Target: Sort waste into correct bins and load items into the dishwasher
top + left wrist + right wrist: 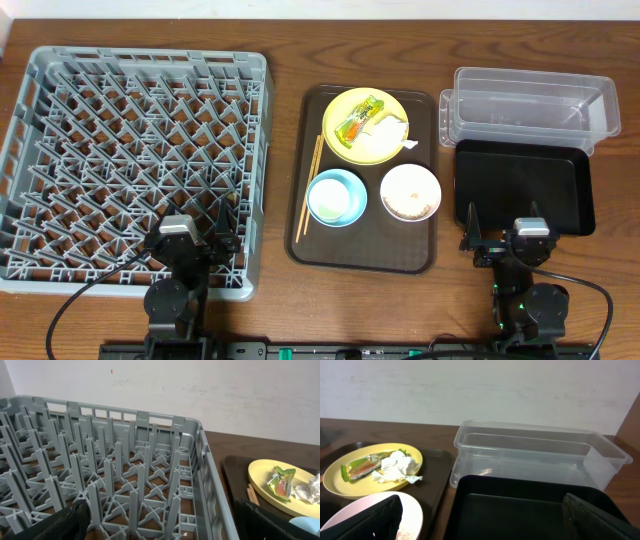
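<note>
The grey dishwasher rack [130, 160] fills the left of the table. A yellow plate [392, 150] carries a green-and-orange wrapper [357, 122] and a crumpled napkin [388, 128]. Below it sit a light blue bowl [336, 197] and a white bowl [410, 192] with rice scraps, and chopsticks [311, 190] lie to their left. The bins are at the right, a clear tub [530, 105] and a black tray [522, 185]. My left gripper [190, 238] is open over the rack's near edge [160, 527]. My right gripper [505, 230] is open over the black tray's near edge [480, 520].
A dark brown serving tray [365, 255] in the middle holds the plate, bowls and chopsticks. Bare wooden table [445, 300] runs along the front edge, where both arm bases stand. A pale wall [480, 390] rises behind the table.
</note>
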You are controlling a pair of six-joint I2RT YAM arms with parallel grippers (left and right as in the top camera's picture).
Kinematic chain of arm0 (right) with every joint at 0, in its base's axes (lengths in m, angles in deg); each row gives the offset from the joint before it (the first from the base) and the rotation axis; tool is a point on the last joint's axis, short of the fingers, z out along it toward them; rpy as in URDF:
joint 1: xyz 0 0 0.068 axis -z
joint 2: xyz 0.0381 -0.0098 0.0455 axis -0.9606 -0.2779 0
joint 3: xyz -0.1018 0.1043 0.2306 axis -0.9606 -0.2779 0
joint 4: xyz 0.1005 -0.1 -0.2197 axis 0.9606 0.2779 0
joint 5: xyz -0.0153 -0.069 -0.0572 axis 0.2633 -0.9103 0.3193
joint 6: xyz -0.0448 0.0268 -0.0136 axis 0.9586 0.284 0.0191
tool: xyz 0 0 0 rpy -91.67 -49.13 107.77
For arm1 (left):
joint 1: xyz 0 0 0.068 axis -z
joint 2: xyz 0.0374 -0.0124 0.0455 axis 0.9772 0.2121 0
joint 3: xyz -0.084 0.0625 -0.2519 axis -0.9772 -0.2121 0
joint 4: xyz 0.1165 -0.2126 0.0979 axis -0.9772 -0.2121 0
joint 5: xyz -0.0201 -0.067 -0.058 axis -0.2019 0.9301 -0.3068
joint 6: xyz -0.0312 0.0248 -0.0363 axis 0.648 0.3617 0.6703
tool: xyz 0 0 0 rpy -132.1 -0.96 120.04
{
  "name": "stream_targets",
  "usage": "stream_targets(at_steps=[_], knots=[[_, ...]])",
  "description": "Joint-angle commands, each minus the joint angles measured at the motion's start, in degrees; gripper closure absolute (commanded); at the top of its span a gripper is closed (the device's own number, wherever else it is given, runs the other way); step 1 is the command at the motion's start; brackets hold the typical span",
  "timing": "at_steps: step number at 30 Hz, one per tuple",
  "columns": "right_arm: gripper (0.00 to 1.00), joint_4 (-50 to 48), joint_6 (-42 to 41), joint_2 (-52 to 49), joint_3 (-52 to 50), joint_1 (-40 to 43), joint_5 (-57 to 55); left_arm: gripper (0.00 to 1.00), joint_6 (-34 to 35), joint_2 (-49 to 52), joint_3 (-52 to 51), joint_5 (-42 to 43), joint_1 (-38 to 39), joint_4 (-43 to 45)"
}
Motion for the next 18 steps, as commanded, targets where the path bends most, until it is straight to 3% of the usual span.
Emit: stream_targets(at_steps=[1,18], knots=[[0.01,0.2,-0.2,0.3,-0.1,-0.2,-0.1,0.06,-0.7,-0.4,-0.8,-2.2,0.1,-2.5],[0.01,0.2,-0.2,0.3,-0.1,-0.2,-0.2,0.06,0.8,3.8,1.7,-2.1,0.1,-0.8]])
